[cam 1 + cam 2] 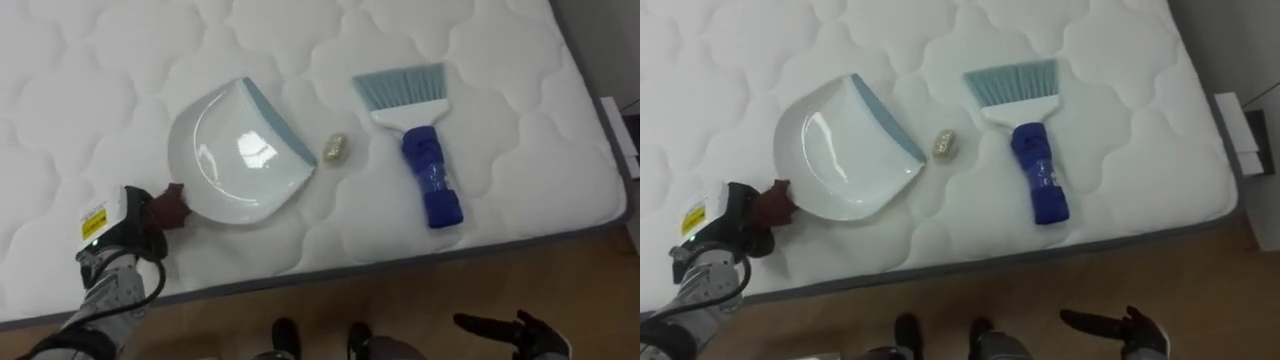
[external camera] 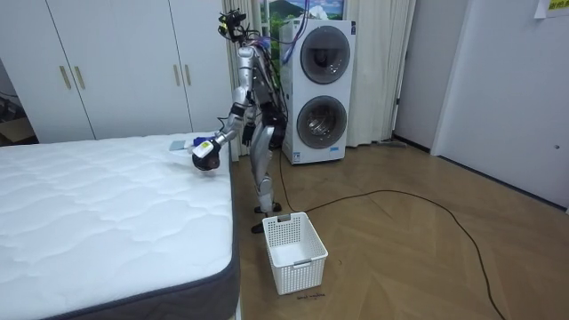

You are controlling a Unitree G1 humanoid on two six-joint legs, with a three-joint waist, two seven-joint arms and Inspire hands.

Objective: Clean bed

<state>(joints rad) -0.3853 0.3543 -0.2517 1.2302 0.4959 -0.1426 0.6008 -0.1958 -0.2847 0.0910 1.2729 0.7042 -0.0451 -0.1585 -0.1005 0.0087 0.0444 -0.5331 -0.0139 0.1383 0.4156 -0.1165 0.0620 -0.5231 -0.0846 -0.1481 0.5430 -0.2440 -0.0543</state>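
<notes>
At the edge of a white quilted mattress [image 1: 500, 60], standing on a wood floor [image 1: 400, 300]. Left hand [image 1: 130, 228] closed round the brown handle of a white, blue-lipped dustpan [image 1: 240, 150], at seven o'clock from the pan. Dustpan flat on the mattress, open lip turned toward two o'clock. Just off that lip, at three o'clock, a small crumpled yellowish scrap [image 1: 334, 148], apart from both tools. Farther along at three o'clock, a hand brush [image 1: 425, 150], pale blue bristles at twelve and dark blue handle at six, flat on the mattress, untouched. Right hand [image 1: 515, 330] low at five o'clock of the eye view, over the floor, fingers stretched out straight, holding nothing. In the room view, a white slatted basket [image 2: 294, 252] on the floor beside the bed, stacked washing machines [image 2: 318, 93] behind, white wardrobes [image 2: 116, 67] at ten o'clock.
</notes>
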